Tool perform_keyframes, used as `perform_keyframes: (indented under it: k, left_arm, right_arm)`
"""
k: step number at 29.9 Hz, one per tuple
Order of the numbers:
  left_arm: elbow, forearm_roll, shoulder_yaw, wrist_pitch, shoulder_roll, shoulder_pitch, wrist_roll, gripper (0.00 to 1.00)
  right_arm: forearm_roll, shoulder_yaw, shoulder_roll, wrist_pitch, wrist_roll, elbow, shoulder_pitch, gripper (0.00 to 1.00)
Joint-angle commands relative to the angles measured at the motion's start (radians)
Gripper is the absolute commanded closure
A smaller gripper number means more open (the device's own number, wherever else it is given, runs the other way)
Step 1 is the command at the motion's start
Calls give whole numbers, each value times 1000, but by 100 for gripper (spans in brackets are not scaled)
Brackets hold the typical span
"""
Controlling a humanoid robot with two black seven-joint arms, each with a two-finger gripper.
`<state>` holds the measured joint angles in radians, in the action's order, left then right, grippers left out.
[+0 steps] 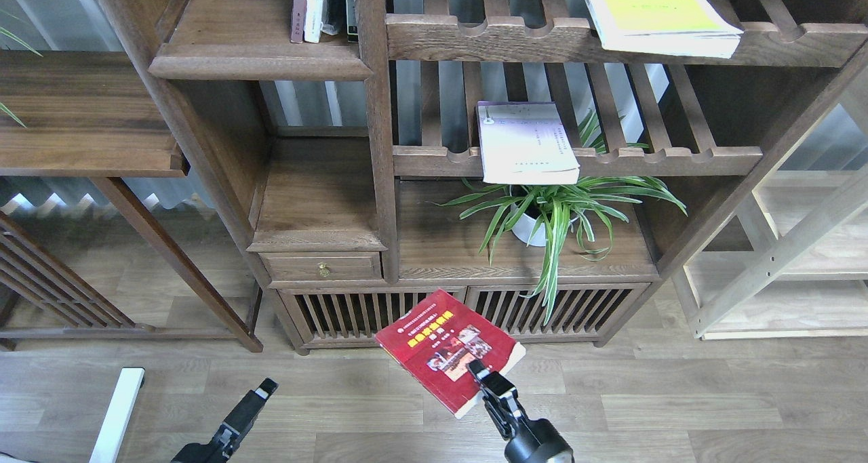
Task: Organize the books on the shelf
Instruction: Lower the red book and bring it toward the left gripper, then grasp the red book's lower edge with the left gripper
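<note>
Book (pixel 444 348): held at right gripper (pixel 477 368)
Left gripper (pixel 266 386): well left
Plant (pixel 553 209): beyond, up right
Drawer (pixel 322 266): beyond, up left

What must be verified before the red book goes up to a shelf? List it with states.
1. Right gripper shut on the red book: ok.
2. Grip placement: at the book's near edge only, book tilted; not ok.
3. Left gripper free: holds nothing; jaws cannot tell.
4. Solid shelf has bare board beside the upright books: ok.
5. White-lavender book seated: overhangs its rack; not ok.
6. Yellow-green book seated: overhangs too; not ok.
</note>
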<state>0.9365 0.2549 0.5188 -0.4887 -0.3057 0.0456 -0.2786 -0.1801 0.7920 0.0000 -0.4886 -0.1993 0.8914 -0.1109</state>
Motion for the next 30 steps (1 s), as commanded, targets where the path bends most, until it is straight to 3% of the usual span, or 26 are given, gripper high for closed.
perform_keyframes:
  k: [1, 18, 30]
  left_arm:
    - [2, 27, 0, 0, -6, -23, -1, 2]
    - [84, 110, -49, 0, -16, -7, -24, 2]
    - [84, 204, -141, 0, 43, 131, -24, 4]
  right_arm:
    - [1, -11, 0, 0, 0, 0, 28, 95]
    - [28, -91, 0, 0, 0, -2, 86, 95]
    - [16, -177, 0, 0, -5, 0, 111, 95]
